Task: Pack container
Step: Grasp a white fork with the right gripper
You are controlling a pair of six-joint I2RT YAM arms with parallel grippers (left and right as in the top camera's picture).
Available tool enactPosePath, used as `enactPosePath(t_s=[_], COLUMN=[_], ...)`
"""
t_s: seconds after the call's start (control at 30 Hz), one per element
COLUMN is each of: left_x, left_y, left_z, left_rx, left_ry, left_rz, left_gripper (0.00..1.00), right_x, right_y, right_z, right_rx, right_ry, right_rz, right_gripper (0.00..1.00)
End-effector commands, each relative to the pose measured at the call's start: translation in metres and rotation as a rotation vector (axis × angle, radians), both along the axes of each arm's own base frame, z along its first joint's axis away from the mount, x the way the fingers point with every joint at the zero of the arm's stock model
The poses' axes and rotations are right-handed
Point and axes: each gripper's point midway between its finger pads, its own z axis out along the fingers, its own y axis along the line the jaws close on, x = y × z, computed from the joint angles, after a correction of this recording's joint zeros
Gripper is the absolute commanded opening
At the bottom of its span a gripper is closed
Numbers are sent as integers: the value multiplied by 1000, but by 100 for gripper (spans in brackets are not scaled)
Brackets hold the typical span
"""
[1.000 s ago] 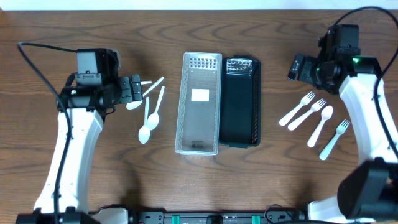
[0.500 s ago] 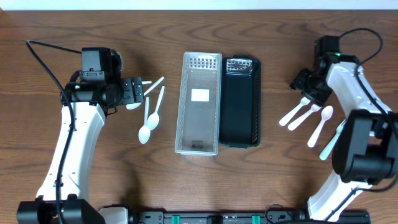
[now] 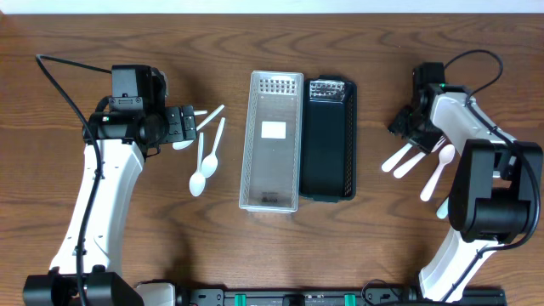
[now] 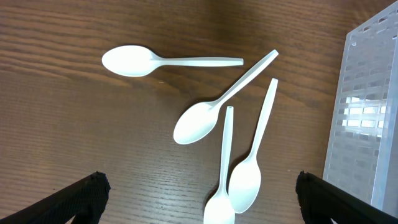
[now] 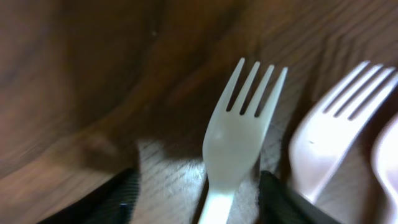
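A clear mesh container (image 3: 272, 174) and a black container (image 3: 328, 166) lie side by side mid-table. Several white spoons (image 4: 217, 102) lie left of them. My left gripper (image 4: 199, 185) hovers wide open over the spoons, and in the overhead view the left gripper (image 3: 184, 124) touches none of them. White forks (image 3: 394, 160) and a spoon (image 3: 435, 174) lie on the right. My right gripper (image 3: 413, 129) is low over the forks. In the right wrist view, the right gripper (image 5: 198, 190) straddles one fork (image 5: 239, 134) at its neck, with wood still showing beside its left finger (image 5: 118, 199).
A second fork (image 5: 329, 134) lies just right of the straddled one, close to the right finger. Another fork (image 3: 444, 206) lies partly under the right arm. Both containers hold no cutlery. Cables trail behind both arms.
The right arm swung down and left onto the forks, and its jaws narrowed around one fork. The left arm shifted slightly at first and has since held still, wide open.
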Motion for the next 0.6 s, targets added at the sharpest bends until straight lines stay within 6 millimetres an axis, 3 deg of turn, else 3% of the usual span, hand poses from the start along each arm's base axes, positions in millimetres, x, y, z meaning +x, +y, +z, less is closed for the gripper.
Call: enactPosePath(t_s=[0.0, 0.1, 0.23, 0.33, 0.43, 0.57], left_x=[3, 3, 3, 3, 3, 3], left_y=[2, 2, 2, 2, 2, 2], left_z=[3, 3, 3, 3, 3, 3], left_rx=[-3, -3, -3, -3, -3, -3], left_ry=[-7, -7, -7, -6, -6, -6], left_rz=[12, 12, 12, 12, 12, 12], left_gripper=[98, 98, 98, 98, 98, 98], right_x=[-11, -16, -23, -19, -9, 8], right_y=[5, 8, 8, 8, 8, 16], right_z=[-16, -26, -31, -24, -1, 57], right_rx=[13, 28, 26, 20, 10, -11], right_ry=[26, 23, 36, 19, -35, -182], right_rz=[-5, -3, 8, 51, 98, 189], right_gripper=[56, 50, 16, 2, 1, 1])
